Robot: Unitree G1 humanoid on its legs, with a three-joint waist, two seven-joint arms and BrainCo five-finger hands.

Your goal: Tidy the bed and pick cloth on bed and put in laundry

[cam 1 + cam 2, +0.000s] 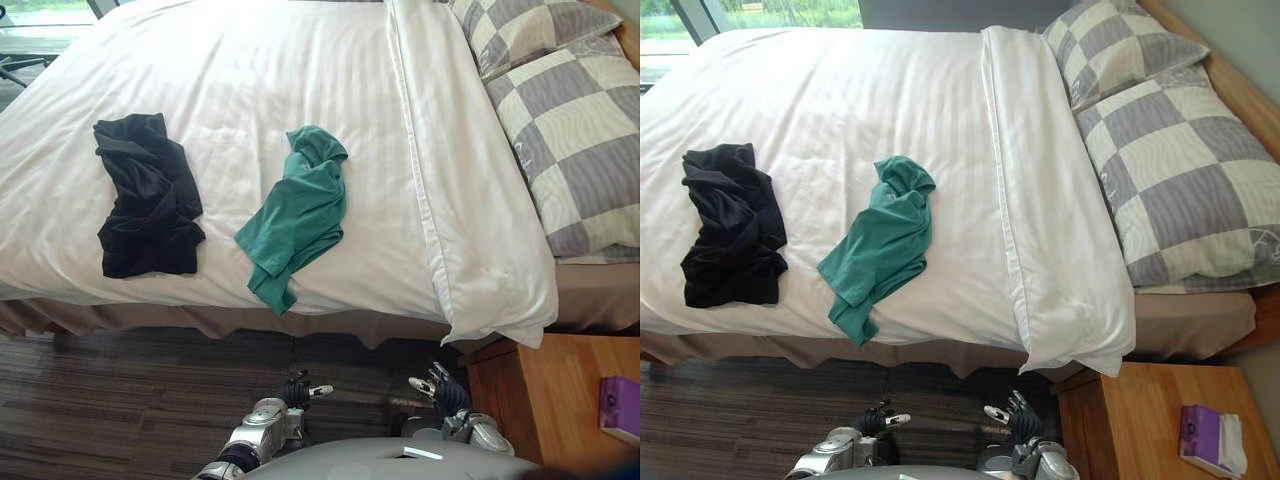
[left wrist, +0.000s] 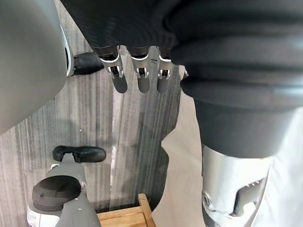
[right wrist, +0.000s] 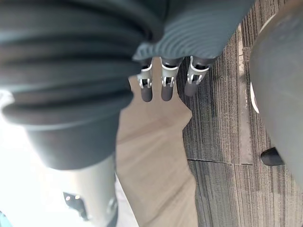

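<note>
1. White duvet lies smooth, with a folded-over band at its head end.
2. Green shirt is crumpled on the duvet, near its front edge.
3. Black garment is bunched on the duvet toward its foot end, apart from the shirt.
4. Two checked pillows lie past the duvet's head end.
5. Left hand hangs low, off the duvet's front edge and over carpet; fingers are straight and relaxed, holding nothing.
6. Right hand is likewise below that edge; fingers are extended and empty.
7. Wooden nightstand stands by the duvet's head corner, with a purple box on it.
</note>
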